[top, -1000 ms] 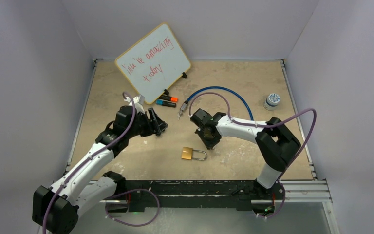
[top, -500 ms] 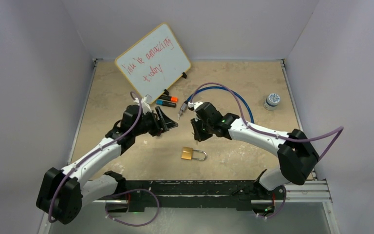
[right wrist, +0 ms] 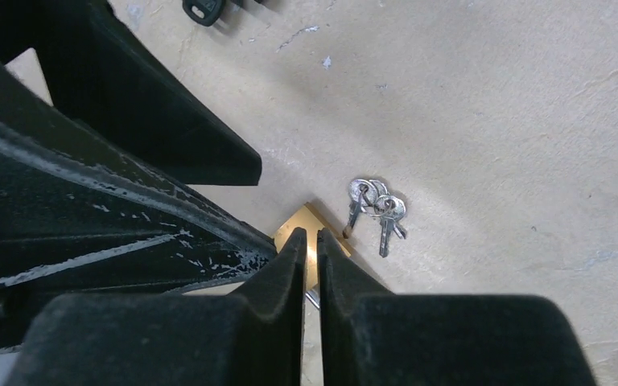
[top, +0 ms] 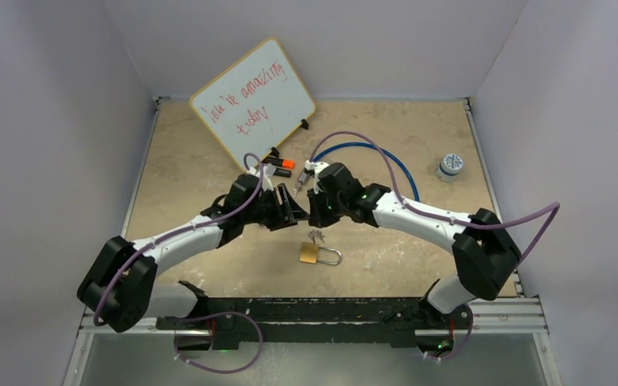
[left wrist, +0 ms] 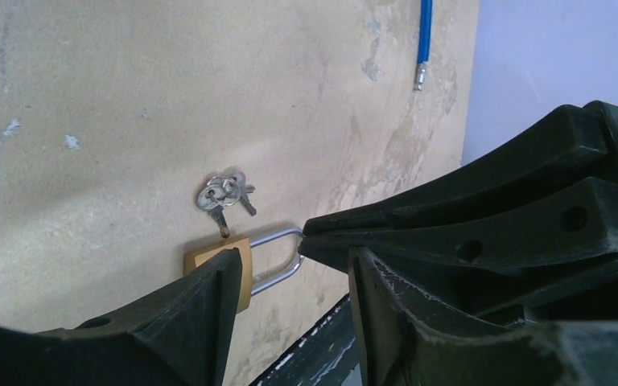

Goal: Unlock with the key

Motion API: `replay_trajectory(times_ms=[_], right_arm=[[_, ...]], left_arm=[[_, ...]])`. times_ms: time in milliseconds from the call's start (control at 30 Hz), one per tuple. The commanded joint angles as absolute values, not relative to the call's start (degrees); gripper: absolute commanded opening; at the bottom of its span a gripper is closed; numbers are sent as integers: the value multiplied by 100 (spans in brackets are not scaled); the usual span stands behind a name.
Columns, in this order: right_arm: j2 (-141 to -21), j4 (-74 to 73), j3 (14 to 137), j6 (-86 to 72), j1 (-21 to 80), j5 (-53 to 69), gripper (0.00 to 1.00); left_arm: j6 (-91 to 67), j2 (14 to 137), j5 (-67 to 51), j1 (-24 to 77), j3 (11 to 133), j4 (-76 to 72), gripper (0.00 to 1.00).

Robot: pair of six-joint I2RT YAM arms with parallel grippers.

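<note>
The keys (top: 315, 236) now lie by the padlock (top: 310, 254), lower centre; right gripper (right wrist: 312, 235) closed on nothing, left gripper (left wrist: 291, 257) half-open, empty, so I must regrasp.

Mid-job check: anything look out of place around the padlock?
Yes. The keys lie loose on the table beside the padlock, in neither arm's grip. The right fingers are closed almost together on nothing.
</note>
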State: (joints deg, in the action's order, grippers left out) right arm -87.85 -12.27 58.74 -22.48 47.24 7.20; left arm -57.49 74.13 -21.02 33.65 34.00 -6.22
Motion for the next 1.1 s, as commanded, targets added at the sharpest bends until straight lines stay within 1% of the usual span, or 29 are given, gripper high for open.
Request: replay_trajectory(times_ms=[0, 133, 200, 267, 400, 567, 833, 1067], right_arm=[[-8926, -1245, 6105, -2342, 4755, 654, 13], [-9414, -1904, 6373, -2109, 4819, 225, 24], [-9652, -2197, 6525, -2014, 4936, -76, 29], [-9886, -2436, 6684, -1939, 5057, -330, 31], [-10217, -2763, 6911, -1939, 5269, -821, 32], [-10384, -2936, 7045, -1866, 5359, -1149, 31], [-10649, -2949, 7088, -1799, 5369, -1315, 32], [-10966, -2825, 7261, -1561, 5354, -1035, 32]], left_arm=[[-5668, 7414, -1603, 3379, 3743, -333, 52], [-5761, 7253, -790, 3375, 3738, 538, 53], [-5868, 7197, -585, 3375, 3683, 792, 52], [-5897, 7190, -547, 3375, 3621, 858, 52], [-5968, 7154, -579, 3374, 3507, 855, 52], [-6031, 7069, -563, 3370, 3421, 816, 52], [-6071, 7066, -565, 3373, 3377, 792, 52], [-6089, 7109, -589, 3375, 3366, 753, 52]])
